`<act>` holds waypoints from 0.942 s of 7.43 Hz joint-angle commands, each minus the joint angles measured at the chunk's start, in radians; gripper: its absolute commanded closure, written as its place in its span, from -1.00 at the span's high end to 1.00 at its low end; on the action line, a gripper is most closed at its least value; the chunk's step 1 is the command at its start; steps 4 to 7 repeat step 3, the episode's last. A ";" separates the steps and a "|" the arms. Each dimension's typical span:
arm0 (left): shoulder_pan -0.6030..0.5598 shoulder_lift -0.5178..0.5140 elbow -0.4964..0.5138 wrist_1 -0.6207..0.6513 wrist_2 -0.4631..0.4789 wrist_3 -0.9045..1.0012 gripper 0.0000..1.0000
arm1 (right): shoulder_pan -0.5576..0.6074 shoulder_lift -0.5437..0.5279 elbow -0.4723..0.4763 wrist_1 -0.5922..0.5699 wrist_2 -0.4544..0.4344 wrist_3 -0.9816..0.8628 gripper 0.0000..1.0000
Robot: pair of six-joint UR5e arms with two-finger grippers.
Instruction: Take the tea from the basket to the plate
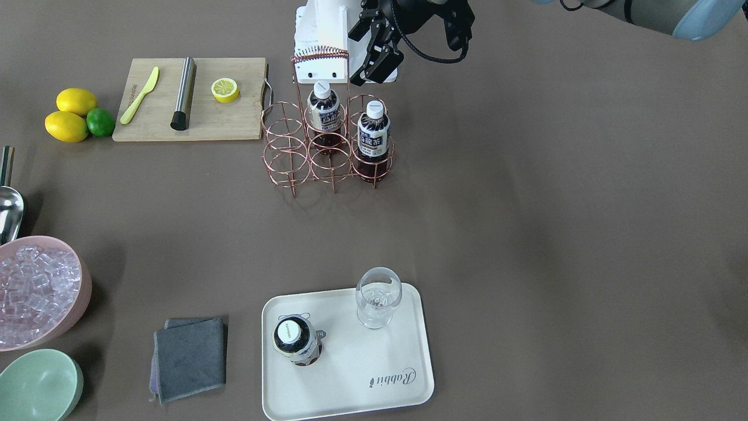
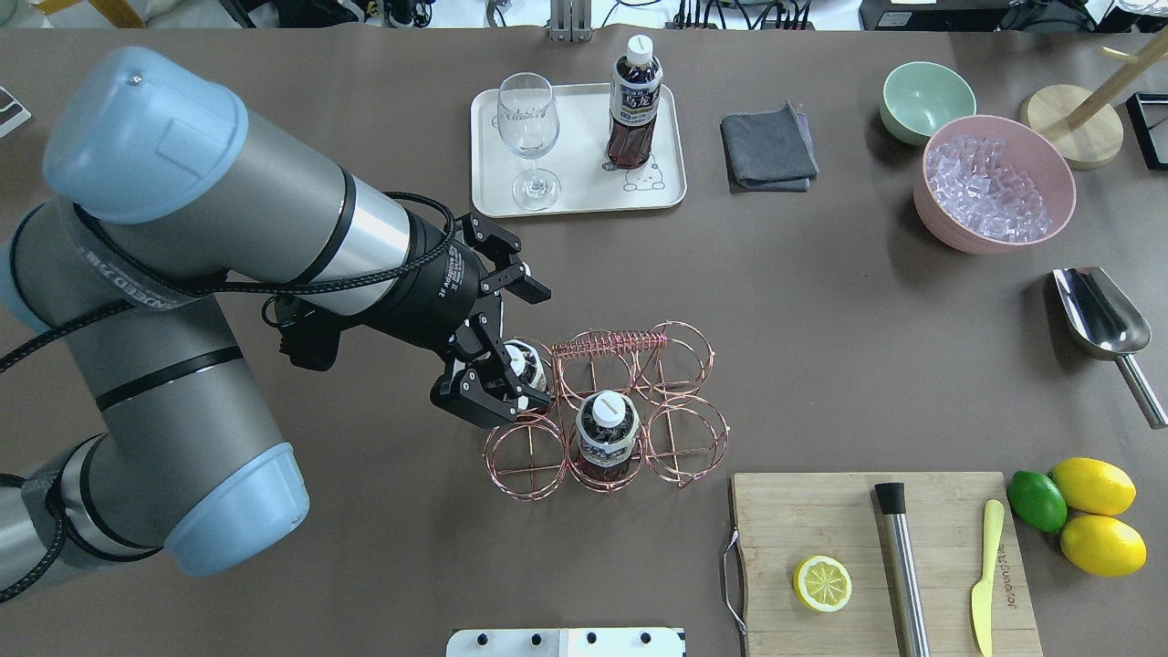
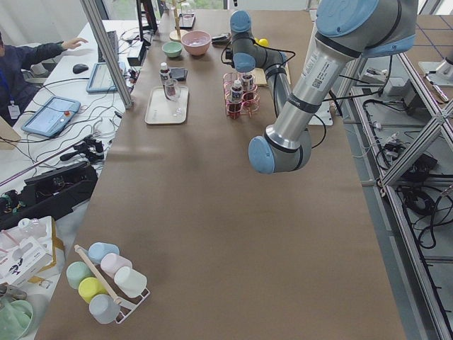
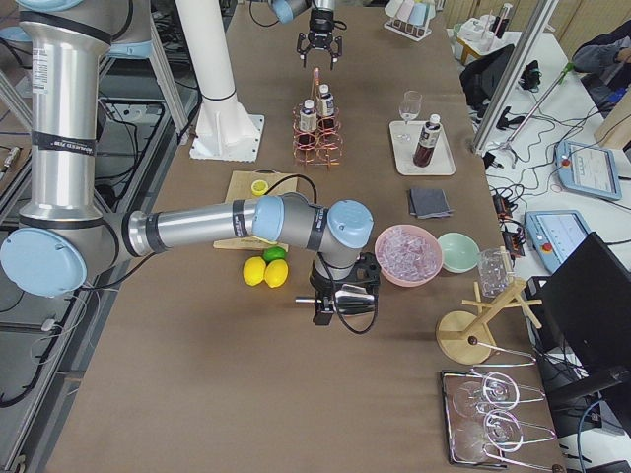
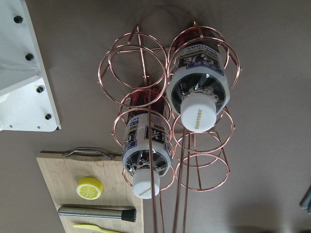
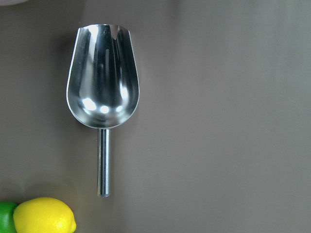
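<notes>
Left gripper: the left gripper (image 2: pixel 511 351) hangs over the basket (image 2: pixel 610 345), above its end cell on the robot's left. Its fingers are spread wide and hold nothing.
Right gripper: the right gripper (image 4: pixel 333 307) is well apart from the basket, above the scoop (image 6: pixel 103 73). Its fingers are spread wide.
Served tea: the served tea (image 2: pixel 634 100) stands upright on the plate (image 2: pixel 584 187), well beyond the basket, beside the wine glass (image 2: pixel 527 128).
Basket teas: the corner tea (image 2: pixel 525 365) sits in the cell under the left gripper. The middle tea (image 2: pixel 607 429) sits in the middle cell of the row nearer the robot.
In the way: the coiled handle runs between the two rows, just beside the corner tea's cap, and wire rings go around both bottles.
Materials: the basket is thin copper-coloured wire with round rings. The bottles are clear plastic with white caps and hold dark tea. The plate is a matte cream rectangle with rounded corners. The scoop is polished metal.
Around: the cutting board (image 2: pixel 821 520) lies near the basket on the robot's right, and on it is a lemon half (image 2: pixel 822 584). The grey cloth (image 2: pixel 768 146) lies beside the plate.
</notes>
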 commanded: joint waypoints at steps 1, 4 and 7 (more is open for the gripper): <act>-0.785 0.678 0.488 -0.046 -0.042 2.898 0.95 | 0.022 0.008 0.143 0.001 0.006 0.001 1.00; -0.787 0.680 0.488 -0.041 -0.043 2.897 0.95 | 0.070 -0.006 0.169 -0.002 -0.015 0.001 1.00; -0.787 0.680 0.488 -0.041 -0.043 2.897 0.95 | 0.070 -0.006 0.169 -0.002 -0.015 0.001 1.00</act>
